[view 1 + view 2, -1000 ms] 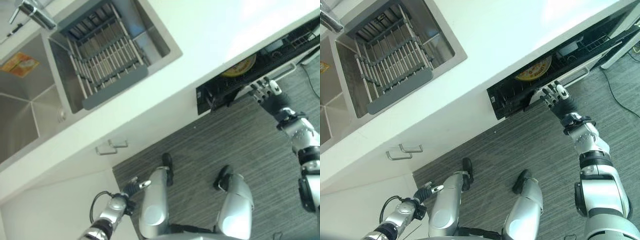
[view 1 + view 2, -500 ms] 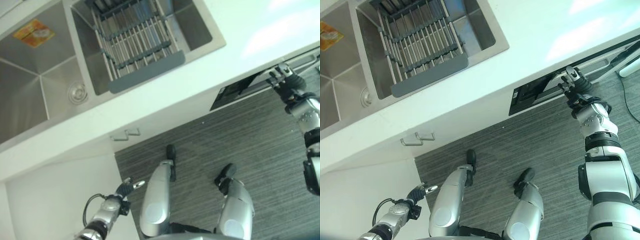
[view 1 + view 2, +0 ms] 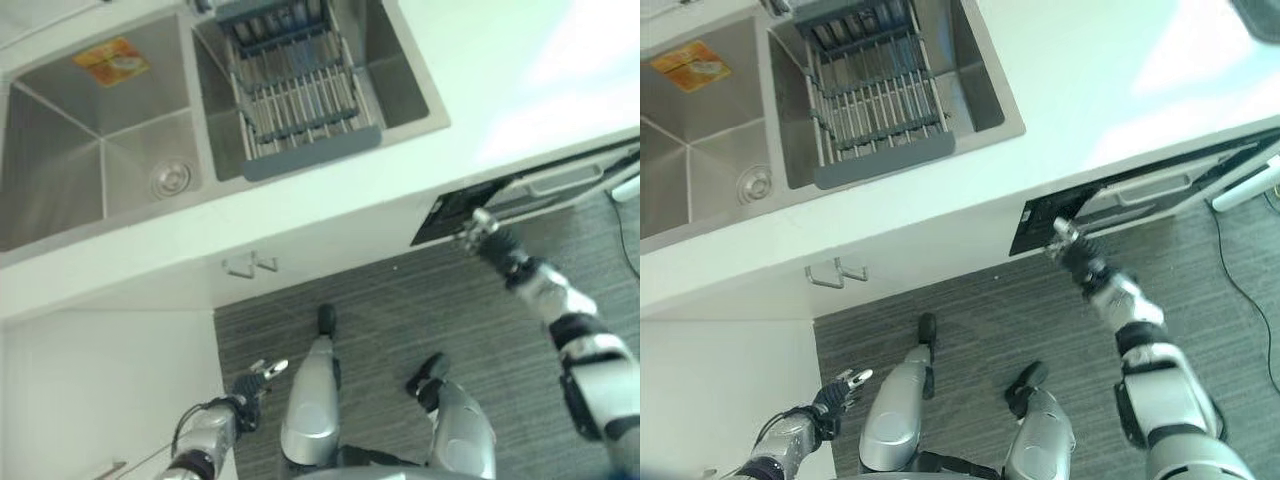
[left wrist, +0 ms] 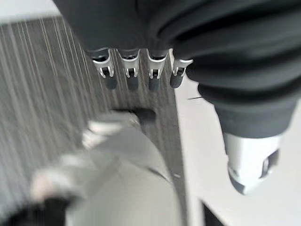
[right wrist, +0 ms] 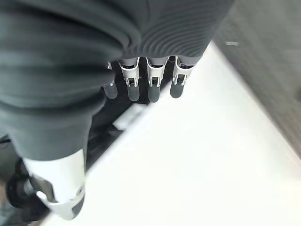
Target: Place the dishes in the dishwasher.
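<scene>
The dishwasher (image 3: 1145, 190) sits under the white counter (image 3: 520, 90), its white front nearly closed, with a dark gap (image 3: 452, 205) left at its near end. No dish shows inside it. My right hand (image 3: 1068, 240) is at that gap by the front's corner, fingers straight and empty. In the right wrist view its fingers (image 5: 154, 87) reach over the dark gap toward the white cabinet beside the dishwasher. My left hand (image 3: 252, 378) hangs low by my side over the floor, relaxed and empty; its fingers (image 4: 129, 77) are straight.
A steel sink (image 3: 60, 170) with two basins is set in the counter. A grey dish rack (image 3: 300, 95) fills the right basin and an orange sticker (image 3: 112, 62) lies in the left one. A cabinet handle (image 3: 250, 265) sticks out below.
The dishwasher front has gone from wide open to nearly closed, hiding the yellow dish inside. My right hand has moved left along it. The camera has swung too.
</scene>
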{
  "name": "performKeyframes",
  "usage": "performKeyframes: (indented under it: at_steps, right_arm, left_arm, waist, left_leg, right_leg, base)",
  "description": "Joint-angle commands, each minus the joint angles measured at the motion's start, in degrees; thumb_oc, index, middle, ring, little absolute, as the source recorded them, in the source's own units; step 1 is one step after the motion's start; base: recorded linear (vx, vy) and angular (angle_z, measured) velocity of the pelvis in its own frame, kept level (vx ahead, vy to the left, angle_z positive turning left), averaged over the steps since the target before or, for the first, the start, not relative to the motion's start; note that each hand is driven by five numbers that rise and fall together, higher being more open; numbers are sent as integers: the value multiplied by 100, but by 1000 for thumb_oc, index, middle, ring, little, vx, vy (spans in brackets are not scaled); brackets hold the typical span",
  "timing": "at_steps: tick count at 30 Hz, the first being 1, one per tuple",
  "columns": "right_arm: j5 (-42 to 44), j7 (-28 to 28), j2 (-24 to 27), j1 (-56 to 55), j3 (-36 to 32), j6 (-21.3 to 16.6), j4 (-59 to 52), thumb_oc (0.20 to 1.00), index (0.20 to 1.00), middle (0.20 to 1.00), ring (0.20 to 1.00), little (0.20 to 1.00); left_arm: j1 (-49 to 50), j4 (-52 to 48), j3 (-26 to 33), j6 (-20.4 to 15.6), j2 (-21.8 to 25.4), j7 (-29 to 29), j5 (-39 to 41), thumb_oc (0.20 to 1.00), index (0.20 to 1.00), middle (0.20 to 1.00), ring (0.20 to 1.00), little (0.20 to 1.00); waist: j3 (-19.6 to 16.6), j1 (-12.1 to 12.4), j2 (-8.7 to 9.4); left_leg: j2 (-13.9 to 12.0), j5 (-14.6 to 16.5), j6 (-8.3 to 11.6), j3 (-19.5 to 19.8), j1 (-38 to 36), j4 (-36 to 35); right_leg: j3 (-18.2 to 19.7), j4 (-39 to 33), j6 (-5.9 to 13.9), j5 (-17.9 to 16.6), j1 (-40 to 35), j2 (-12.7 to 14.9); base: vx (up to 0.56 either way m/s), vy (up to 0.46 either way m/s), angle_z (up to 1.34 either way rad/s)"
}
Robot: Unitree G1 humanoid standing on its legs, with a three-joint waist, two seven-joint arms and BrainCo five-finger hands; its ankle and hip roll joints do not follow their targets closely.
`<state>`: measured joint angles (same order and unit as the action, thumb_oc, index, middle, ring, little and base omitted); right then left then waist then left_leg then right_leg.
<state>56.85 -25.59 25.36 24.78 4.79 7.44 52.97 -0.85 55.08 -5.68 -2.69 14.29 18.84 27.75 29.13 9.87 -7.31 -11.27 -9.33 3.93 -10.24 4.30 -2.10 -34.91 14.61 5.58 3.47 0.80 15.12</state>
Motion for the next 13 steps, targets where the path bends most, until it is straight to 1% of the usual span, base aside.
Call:
performKeyframes:
  at_steps: [1, 3, 4, 6, 7, 10, 11, 12, 13]
  right_arm:
    - [198, -239, -68, 634, -149, -609, -80, 1000, 1000, 1000, 1000, 1000]
    - [402, -251, -253, 124, -213, -818, -176, 1000, 1000, 1000, 1000, 1000]
    - [351, -368, -365, -327, -330, -938, -203, 1000, 1000, 1000, 1000, 1000]
    - [321, -430, -442, -763, -450, -1031, -158, 1000, 1000, 1000, 1000, 1000]
    - [173, -520, -510, -1087, -571, -1092, -16, 1000, 1000, 1000, 1000, 1000]
    - [-31, -496, -611, -1625, -778, -1343, 464, 1000, 1000, 1000, 1000, 1000]
    - [-407, -471, -637, -1797, -836, -1501, 721, 1000, 1000, 1000, 1000, 1000]
    - [-508, -479, -653, -1887, -856, -1582, 842, 1000, 1000, 1000, 1000, 1000]
    - [-662, -445, -649, -1999, -875, -1648, 1003, 1000, 1000, 1000, 1000, 1000]
  left_arm:
    - [40, 279, -175, -224, 307, 403, 400, 1000, 1000, 1000, 1000, 1000]
    - [138, 362, -76, -247, 236, 440, 516, 1000, 1000, 1000, 1000, 1000]
    - [233, 391, 13, -236, 173, 441, 513, 1000, 1000, 1000, 1000, 1000]
    - [324, 433, 81, -259, 102, 474, 398, 1000, 1000, 1000, 1000, 1000]
    - [354, 486, 87, -274, 43, 450, 264, 1000, 1000, 1000, 1000, 1000]
    - [336, 586, 9, -286, -26, 452, -270, 1000, 1000, 1000, 1000, 1000]
    - [293, 642, -60, -244, -43, 437, -436, 1000, 1000, 1000, 1000, 1000]
    - [262, 670, -83, -225, -47, 422, -498, 1000, 1000, 1000, 1000, 1000]
    - [223, 706, -131, -237, -46, 405, -741, 1000, 1000, 1000, 1000, 1000]
  waist:
    - [-405, 72, 329]
    - [-564, -59, 387]
    - [-716, -153, 428]
    - [-887, -266, 462]
    - [-1038, -376, 484]
    - [-1335, -594, 502]
    - [-1442, -688, 495]
    - [-1480, -731, 495]
    - [-1529, -800, 497]
  left_leg:
    - [-9, 322, 289, -404, -161, 163]
    - [-47, 349, 309, -470, -293, 110]
    - [-67, 372, 312, -524, -408, 53]
    - [-83, 412, 309, -578, -535, 10]
    - [-88, 452, 306, -629, -676, -31]
    - [-89, 566, 302, -721, -948, -108]
    - [-87, 609, 306, -767, -1059, -136]
    - [-81, 629, 303, -794, -1125, -160]
    - [-75, 666, 298, -822, -1202, -182]
  right_leg:
    - [573, -301, 302, 48, -148, 190]
    - [620, -420, 295, 37, -248, 130]
    - [654, -519, 290, 33, -334, 86]
    - [705, -623, 275, 34, -425, 38]
    - [750, -716, 262, 29, -518, -5]
    - [865, -893, 245, 27, -682, -94]
    - [918, -964, 236, 30, -755, -131]
    - [942, -1003, 232, 27, -793, -151]
    - [974, -1042, 233, 27, -834, -175]
  base:
    - [-79, -84, -3]
    - [-73, -84, -11]
    - [-57, -80, -14]
    - [-26, -57, -16]
    - [1, -45, -25]
    - [3, -34, -38]
    - [26, -10, -29]
    - [18, -8, -23]
    - [6, -6, -26]
